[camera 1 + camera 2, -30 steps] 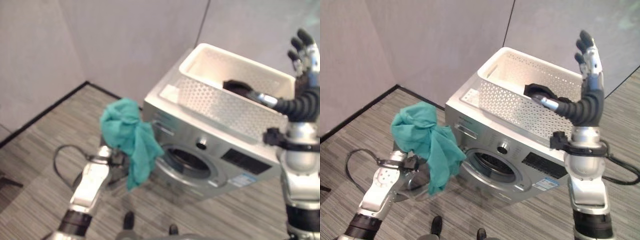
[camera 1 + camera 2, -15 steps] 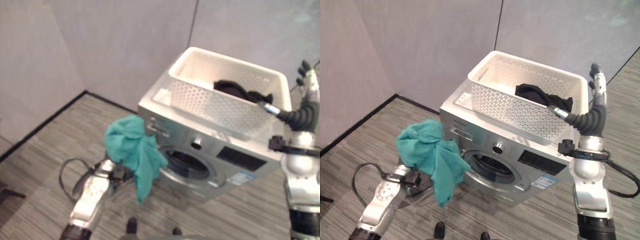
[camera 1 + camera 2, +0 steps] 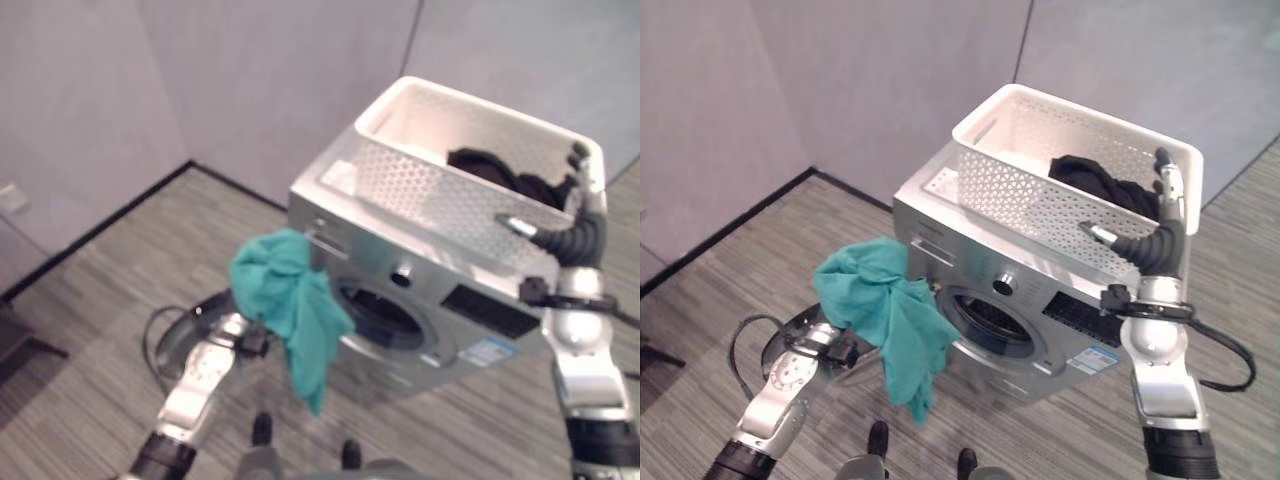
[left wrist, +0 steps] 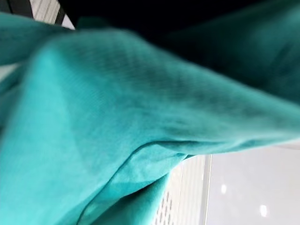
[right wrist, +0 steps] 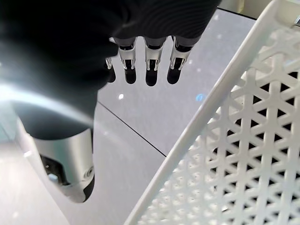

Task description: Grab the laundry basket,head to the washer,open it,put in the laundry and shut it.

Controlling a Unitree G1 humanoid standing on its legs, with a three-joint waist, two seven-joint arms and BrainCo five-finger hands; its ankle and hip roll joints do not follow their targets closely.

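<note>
A silver washer point(image 3: 1060, 335) stands in the corner, its round port point(image 3: 985, 325) dark and open. On top sits the white perforated laundry basket point(image 3: 1040, 205) with a black garment point(image 3: 1105, 185) inside. A teal cloth point(image 3: 880, 310) is bunched over my left hand point(image 3: 840, 348) and hangs down just left of the port; up close the teal cloth point(image 4: 117, 117) covers that hand. My right hand point(image 3: 1168, 205) stands upright and open at the basket's near right corner, touching nothing. Its straight fingers point(image 5: 147, 70) show beside the basket wall point(image 5: 243, 154).
Grey walls close in behind and to the left of the washer. Striped grey floor point(image 3: 730, 270) lies free to the left and in front of it.
The camera has shifted. My right hand has come down from high above the basket to its rim. The teal cloth on my left hand has drawn a little nearer the port.
</note>
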